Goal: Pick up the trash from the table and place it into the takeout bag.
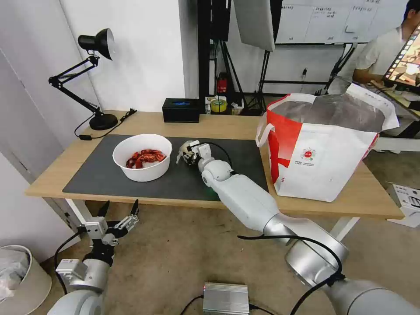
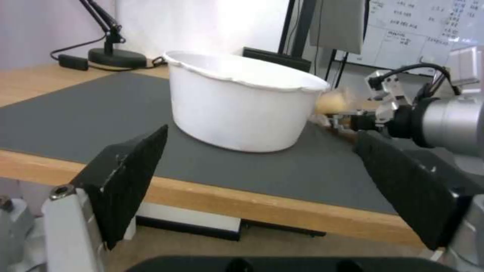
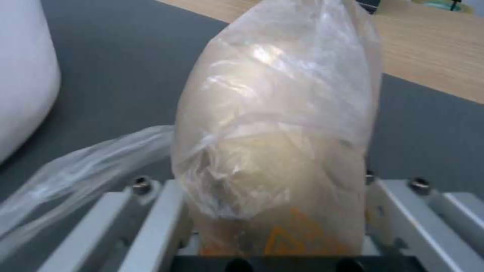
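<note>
On the dark grey mat of the table stands the white round bowl of red scraps, also large in the left wrist view. My right gripper reaches onto the mat just right of the bowl, closing on the clear-wrapped pale-orange lump. In the right wrist view the lump stands upright between the fingers, its loose wrap trailing aside. The takeout bag stands open at the table's right end. My left gripper hangs open in front of the table's front edge, facing the bowl.
A black desk lamp and a black box sit along the table's back edge, a tape roll behind it. On the floor are a white bin at the left and a grey box by my base.
</note>
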Controlling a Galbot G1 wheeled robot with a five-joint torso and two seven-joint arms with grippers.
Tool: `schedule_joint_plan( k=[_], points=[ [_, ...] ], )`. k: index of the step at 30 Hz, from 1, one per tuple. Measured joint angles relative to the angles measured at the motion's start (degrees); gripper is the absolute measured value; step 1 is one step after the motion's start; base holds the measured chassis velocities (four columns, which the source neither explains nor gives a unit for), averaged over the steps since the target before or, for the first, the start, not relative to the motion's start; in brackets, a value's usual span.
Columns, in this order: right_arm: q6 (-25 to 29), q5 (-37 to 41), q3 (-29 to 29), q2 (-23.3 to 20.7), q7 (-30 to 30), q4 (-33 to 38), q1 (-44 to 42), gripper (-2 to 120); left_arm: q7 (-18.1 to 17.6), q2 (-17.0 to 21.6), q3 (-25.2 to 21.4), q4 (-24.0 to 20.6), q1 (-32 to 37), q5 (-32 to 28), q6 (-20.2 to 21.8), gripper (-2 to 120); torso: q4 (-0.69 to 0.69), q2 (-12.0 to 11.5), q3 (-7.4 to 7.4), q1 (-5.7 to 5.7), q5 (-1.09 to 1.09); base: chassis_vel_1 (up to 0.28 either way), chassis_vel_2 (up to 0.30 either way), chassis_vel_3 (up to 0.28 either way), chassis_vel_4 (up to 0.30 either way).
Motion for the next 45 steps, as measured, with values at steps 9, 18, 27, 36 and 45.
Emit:
schedule_joint_plan(
  k=[9,18,27,36,45],
  points=[
    [-1.0,2.7,-1.6,-5.2,2.1,8.1,-1.3,7,0.0,-0.5,-0.1,-0.5,0.4,0.1,0.0,100,0.0,0.0,0.01,0.01,0.0,0.0,0.0,0.0,0.0],
    [-1.2,5.4,-2.8,-12.3,5.0,18.9,-3.9,7,0.0,-0.5,-0.4,-1.2,0.8,0.1,0.0,100,0.0,0.0,0.01,0.0,0.01,0.0,0.0,0.0,0.0],
    [-1.0,5.4,-1.0,-23.8,5.8,37.5,-11.5,7,0.1,-0.6,-0.8,-1.4,1.3,0.1,-0.1,100,0.0,0.0,0.0,0.0,0.01,0.0,0.0,0.0,0.0],
    [0.7,6.2,7.4,-35.0,4.2,53.2,-24.5,6,0.3,-0.6,-0.3,-1.0,1.4,0.2,-0.3,100,-0.01,0.0,0.0,0.0,0.0,0.0,0.0,0.0,0.0],
    [4.4,4.6,21.2,-42.3,2.4,64.8,-41.4,6,0.4,-0.8,1.1,-0.8,1.5,1.2,-0.4,100,-0.01,0.0,-0.01,0.0,0.0,0.0,0.0,0.0,0.0]
  ],
)
